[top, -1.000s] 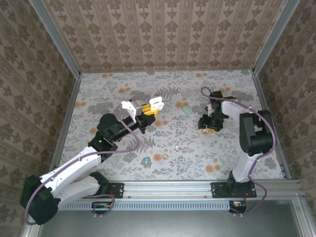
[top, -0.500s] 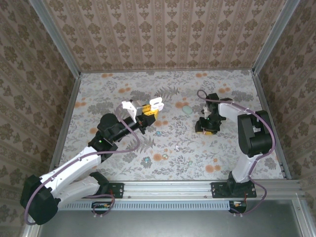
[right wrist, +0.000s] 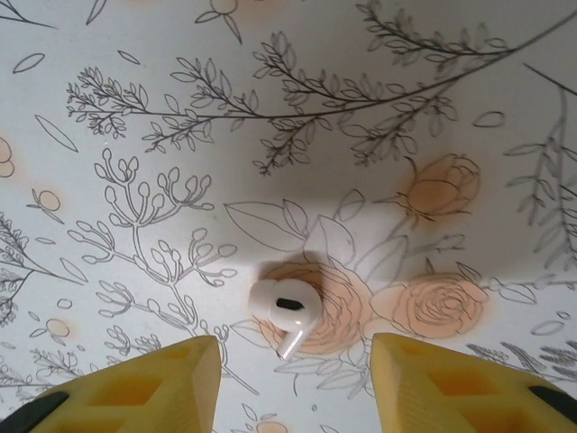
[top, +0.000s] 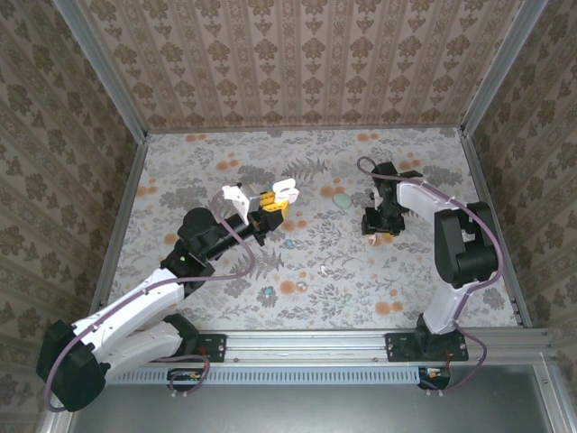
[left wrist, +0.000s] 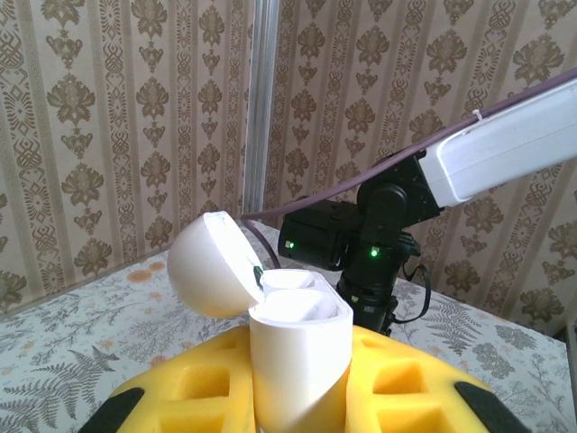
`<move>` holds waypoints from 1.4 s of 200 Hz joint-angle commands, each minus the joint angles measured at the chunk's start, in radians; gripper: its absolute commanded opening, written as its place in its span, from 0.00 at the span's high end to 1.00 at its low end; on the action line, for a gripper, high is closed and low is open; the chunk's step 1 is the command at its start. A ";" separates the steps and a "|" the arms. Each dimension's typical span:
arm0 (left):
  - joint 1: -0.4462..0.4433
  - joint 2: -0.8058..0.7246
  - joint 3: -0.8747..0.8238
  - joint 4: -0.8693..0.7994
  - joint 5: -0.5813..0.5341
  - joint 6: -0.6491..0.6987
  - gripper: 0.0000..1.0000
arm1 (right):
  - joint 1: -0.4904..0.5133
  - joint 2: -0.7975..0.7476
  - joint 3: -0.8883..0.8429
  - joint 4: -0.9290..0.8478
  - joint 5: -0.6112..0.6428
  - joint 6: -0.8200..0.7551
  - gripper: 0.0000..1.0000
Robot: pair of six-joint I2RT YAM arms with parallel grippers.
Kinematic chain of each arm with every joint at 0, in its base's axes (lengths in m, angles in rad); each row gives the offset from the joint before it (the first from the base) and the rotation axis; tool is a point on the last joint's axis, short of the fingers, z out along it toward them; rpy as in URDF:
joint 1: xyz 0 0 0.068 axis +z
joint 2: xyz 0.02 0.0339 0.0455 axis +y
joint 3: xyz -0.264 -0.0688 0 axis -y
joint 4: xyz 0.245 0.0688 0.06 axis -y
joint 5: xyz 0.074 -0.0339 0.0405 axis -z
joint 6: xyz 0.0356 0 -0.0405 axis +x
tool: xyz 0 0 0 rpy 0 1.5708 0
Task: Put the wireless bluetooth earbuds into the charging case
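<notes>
My left gripper [top: 270, 204] is shut on a white charging case [top: 286, 189], held up above the table's middle. In the left wrist view the case [left wrist: 297, 352] stands upright between the yellow pads [left wrist: 180, 388], its lid [left wrist: 212, 275] flipped open to the left. A white stemmed earbud [right wrist: 287, 311] lies on a printed orange rose. My right gripper [right wrist: 293, 383] hangs open over it, its yellow fingers [right wrist: 153, 388] to either side and clear of it. From above, that gripper [top: 380, 225] points down at the table's right side.
A pale teal oval piece lies flat between the two grippers. Small loose things lie on the floral cloth near the front middle: teal ones [top: 288, 243] [top: 268, 291] and a white earbud [top: 325, 269]. Patterned walls enclose the table on three sides.
The right gripper has shifted a little over its spot and its fingers have narrowed slightly. The left arm with the open case has stayed still.
</notes>
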 commanded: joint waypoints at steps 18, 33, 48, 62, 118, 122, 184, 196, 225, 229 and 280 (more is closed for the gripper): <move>-0.003 -0.010 0.005 0.011 -0.006 0.014 0.96 | 0.020 0.063 0.042 -0.030 0.065 0.054 0.52; -0.003 -0.010 0.006 0.011 -0.008 0.016 0.95 | 0.024 0.077 0.049 -0.030 0.065 0.055 0.52; -0.003 -0.008 0.008 0.011 -0.009 0.019 0.96 | 0.026 0.085 0.050 -0.026 0.069 0.059 0.53; -0.003 -0.008 0.008 0.011 -0.010 0.018 0.95 | 0.028 0.095 0.052 -0.026 0.076 0.061 0.53; -0.003 -0.007 0.004 0.011 -0.011 0.018 0.95 | 0.028 0.114 0.051 -0.016 0.076 0.064 0.60; -0.003 -0.008 0.005 0.011 -0.011 0.019 0.96 | 0.028 0.115 0.051 -0.016 0.076 0.064 0.60; -0.003 -0.006 0.003 0.010 -0.014 0.018 0.95 | 0.035 0.132 0.045 -0.006 0.087 0.067 0.66; -0.003 -0.006 0.004 0.009 -0.014 0.018 0.96 | 0.036 0.135 0.044 -0.005 0.091 0.066 0.67; -0.003 -0.004 0.005 0.004 -0.014 0.019 0.95 | 0.040 0.128 0.040 -0.002 0.094 0.058 0.71; -0.002 -0.004 0.005 0.002 -0.015 0.020 0.95 | 0.041 0.123 0.039 -0.001 0.094 0.056 0.72; -0.003 0.034 0.011 -0.002 -0.010 0.026 0.95 | 0.067 -0.030 0.025 -0.002 0.104 0.023 0.72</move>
